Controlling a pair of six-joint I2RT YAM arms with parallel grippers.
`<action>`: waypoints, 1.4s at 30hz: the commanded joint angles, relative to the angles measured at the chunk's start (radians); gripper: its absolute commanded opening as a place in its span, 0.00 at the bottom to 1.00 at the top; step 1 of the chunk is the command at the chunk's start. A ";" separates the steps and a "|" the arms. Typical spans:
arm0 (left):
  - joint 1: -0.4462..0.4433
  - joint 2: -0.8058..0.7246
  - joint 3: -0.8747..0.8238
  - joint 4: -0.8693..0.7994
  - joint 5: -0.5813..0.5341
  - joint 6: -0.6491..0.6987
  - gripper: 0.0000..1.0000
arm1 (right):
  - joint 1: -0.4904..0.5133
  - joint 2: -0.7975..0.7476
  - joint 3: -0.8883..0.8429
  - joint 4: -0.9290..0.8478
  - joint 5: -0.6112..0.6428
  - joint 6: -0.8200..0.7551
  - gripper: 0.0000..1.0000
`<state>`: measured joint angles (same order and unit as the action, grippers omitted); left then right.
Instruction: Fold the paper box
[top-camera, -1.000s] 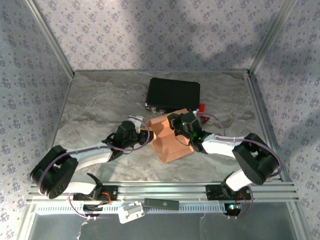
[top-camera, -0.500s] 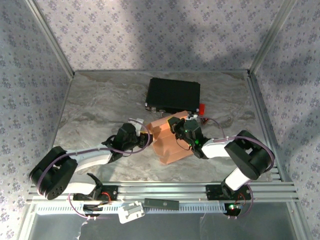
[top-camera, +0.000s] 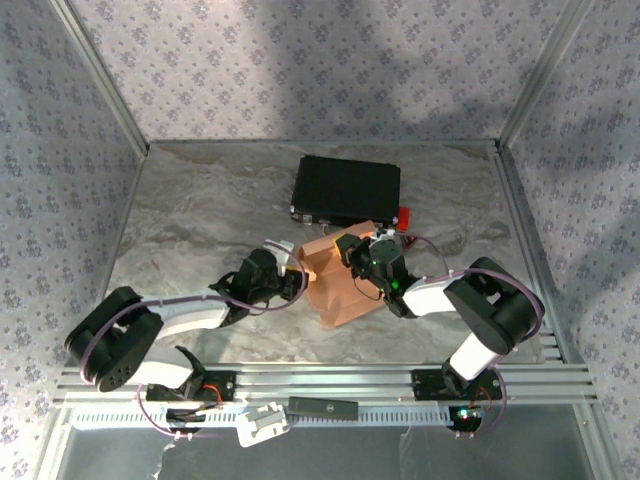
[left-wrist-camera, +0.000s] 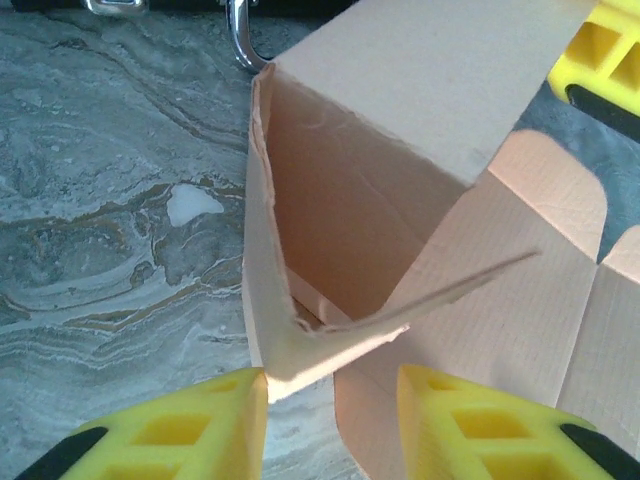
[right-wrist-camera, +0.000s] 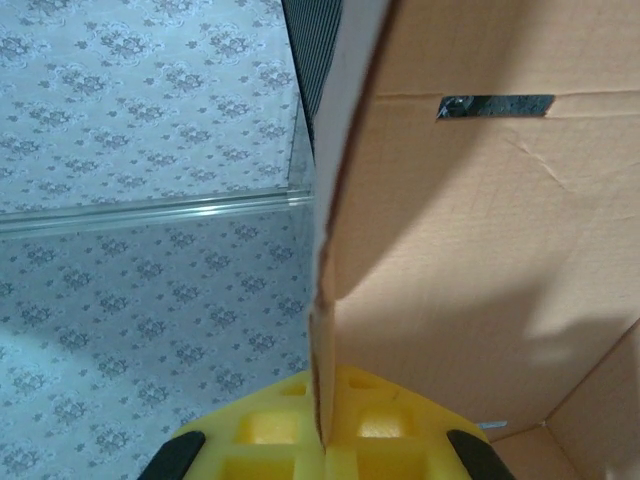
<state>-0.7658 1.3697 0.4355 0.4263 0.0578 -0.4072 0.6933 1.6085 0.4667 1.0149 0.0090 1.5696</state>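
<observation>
**Desk:** What's in the containers?

**Operator:** I have the paper box (top-camera: 335, 285) near the middle of the table (top-camera: 190, 220), half formed. Through the left wrist camera I look straight into its open end (left-wrist-camera: 350, 220), and the hollow I can see holds nothing. One flap lies flat on the marble to the right. Just behind the box sits the black case (top-camera: 347, 190) with its lid down, so I can't tell what it holds.

**Desk:** Anything around it or in the way?

**Operator:** A metal latch (left-wrist-camera: 240, 40) on the case stands just past the box's far corner. A small red piece (top-camera: 405, 217) sits at the case's right front corner. Both arms crowd the box, one from each side.

**Desk:** And the hands?

**Operator:** The left gripper (left-wrist-camera: 330, 385) is at the box's left edge, its yellow fingers parted. The near corner of the cardboard sits between them, unclamped. The right gripper (right-wrist-camera: 325, 410) is at the box's back right. Its pads are pressed together on a wall of the box, and the sheet's edge runs straight into the seam.
</observation>
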 joint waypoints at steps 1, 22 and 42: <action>-0.007 0.024 0.005 0.077 0.002 0.039 0.36 | -0.002 0.011 -0.006 0.021 -0.017 -0.013 0.00; -0.112 0.111 0.047 0.140 -0.295 -0.002 0.37 | -0.002 0.075 -0.045 0.151 -0.005 -0.017 0.00; -0.173 0.224 0.147 0.088 -0.488 -0.052 0.29 | 0.015 0.085 -0.025 0.122 0.011 0.008 0.00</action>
<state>-0.9298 1.5703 0.5407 0.5175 -0.3607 -0.4313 0.6945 1.6741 0.4362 1.1500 0.0227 1.5742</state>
